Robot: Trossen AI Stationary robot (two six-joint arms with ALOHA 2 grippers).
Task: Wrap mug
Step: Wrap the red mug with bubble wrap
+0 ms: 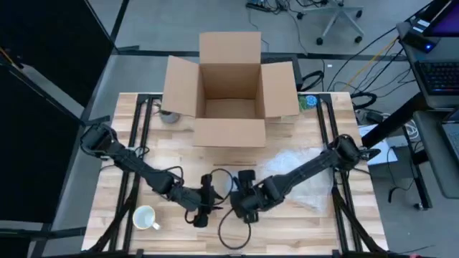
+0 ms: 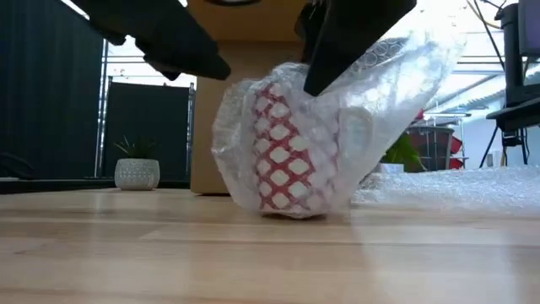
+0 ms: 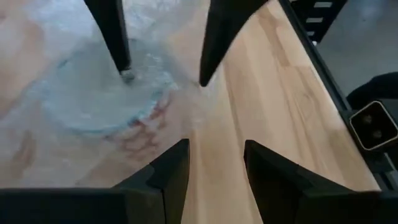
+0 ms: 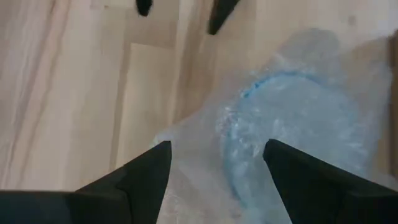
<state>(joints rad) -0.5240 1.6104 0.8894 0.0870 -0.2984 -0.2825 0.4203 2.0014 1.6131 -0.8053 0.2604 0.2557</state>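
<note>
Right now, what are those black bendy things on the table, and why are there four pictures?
They are two robot arms, photographed from above, from table height, and from each wrist. Each ends in a two-finger gripper. The left gripper and right gripper both hover open over a red-and-white mug draped in bubble wrap; neither holds anything. On the wooden table there are also an open cardboard box and a white mug.
</note>
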